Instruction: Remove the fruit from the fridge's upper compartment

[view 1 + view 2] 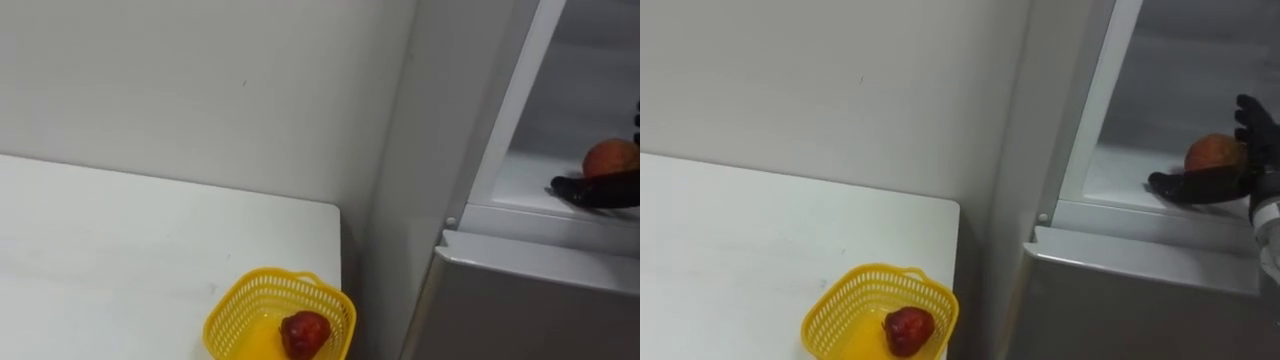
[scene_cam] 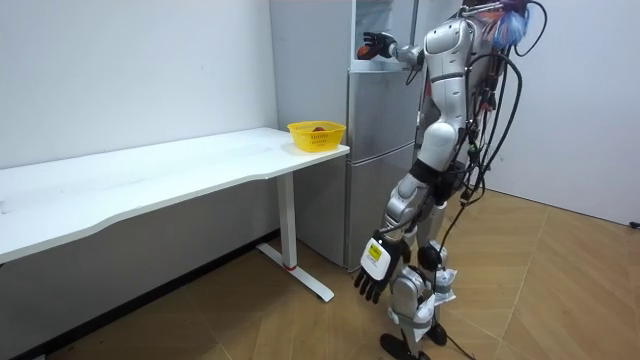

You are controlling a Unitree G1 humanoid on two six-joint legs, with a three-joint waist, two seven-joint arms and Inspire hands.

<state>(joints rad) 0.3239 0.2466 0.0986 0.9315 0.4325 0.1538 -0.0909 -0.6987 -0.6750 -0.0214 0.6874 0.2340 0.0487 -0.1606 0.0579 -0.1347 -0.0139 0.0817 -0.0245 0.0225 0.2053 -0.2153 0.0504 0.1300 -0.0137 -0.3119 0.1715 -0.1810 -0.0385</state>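
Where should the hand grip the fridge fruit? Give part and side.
Probably across the middle of the fruit, thumb opposite fingers, from the open front of the fridge: it is round, sits free on the shelf, and the open right hand is beside it.

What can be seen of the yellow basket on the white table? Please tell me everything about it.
The yellow basket looks like plastic, with slotted lattice walls and a rounded-square rim. It stands upright on the white table, at the corner next to the fridge, close to the table's edge. Inside lies one red fruit, resting on the basket's floor. Nothing else touches it. In the eye views its lower part is cut off by the picture's edge.
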